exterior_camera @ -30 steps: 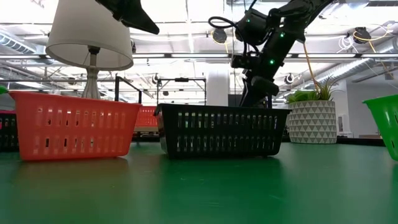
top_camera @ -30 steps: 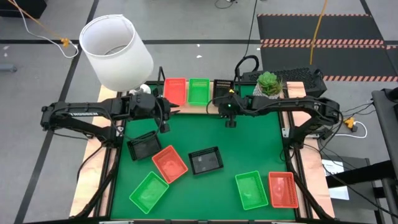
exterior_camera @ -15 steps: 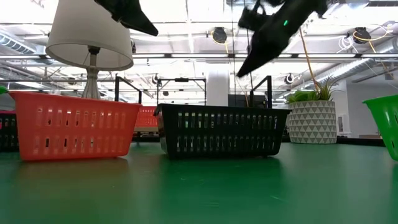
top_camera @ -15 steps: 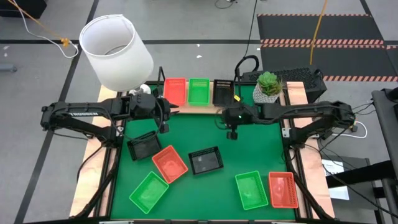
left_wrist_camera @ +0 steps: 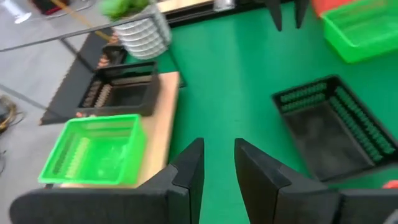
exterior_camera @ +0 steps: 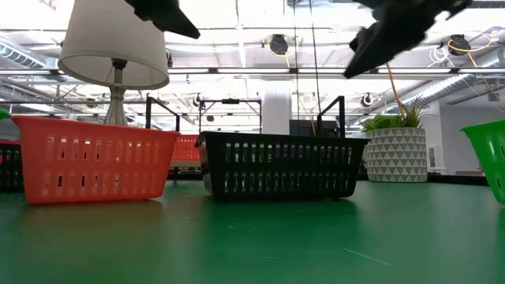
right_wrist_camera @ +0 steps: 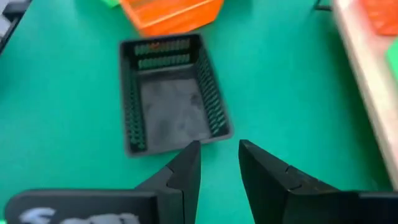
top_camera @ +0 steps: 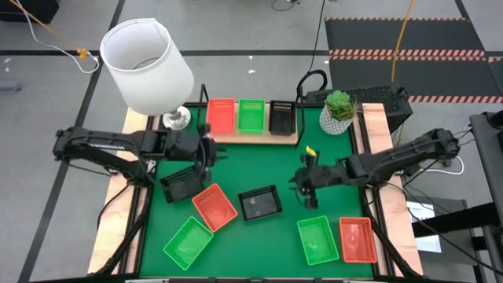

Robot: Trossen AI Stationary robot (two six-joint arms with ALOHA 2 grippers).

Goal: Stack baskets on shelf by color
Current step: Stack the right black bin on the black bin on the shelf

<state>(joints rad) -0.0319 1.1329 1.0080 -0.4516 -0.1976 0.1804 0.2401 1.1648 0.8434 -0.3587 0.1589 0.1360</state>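
Observation:
Three baskets stand side by side on the light-wood shelf (top_camera: 236, 138) at the table's far edge: orange-red (top_camera: 221, 115), green (top_camera: 251, 115), black (top_camera: 282, 117). On the green mat rest two black baskets (top_camera: 182, 184) (top_camera: 260, 202), two green ones (top_camera: 188, 240) (top_camera: 317, 239) and two orange-red ones (top_camera: 214, 207) (top_camera: 357, 239), each on its bottom. My left gripper (top_camera: 211, 155) (left_wrist_camera: 217, 152) hangs open just in front of the shelf's left part. My right gripper (top_camera: 305, 189) (right_wrist_camera: 219, 154) hangs open over the mat, right of the middle black basket (right_wrist_camera: 171, 106).
A lamp with a white shade (top_camera: 148, 56) stands at the far left corner and a potted plant (top_camera: 339, 110) at the far right, beside the shelf's end. Bare mat lies in the table's middle, between the shelf and the loose baskets.
My right gripper has drawn back from the black basket on the shelf, travelling toward the table's near edge and a little to the right, and now hangs over the mat. The black basket stays on the shelf. My left gripper has shifted slightly toward the near edge.

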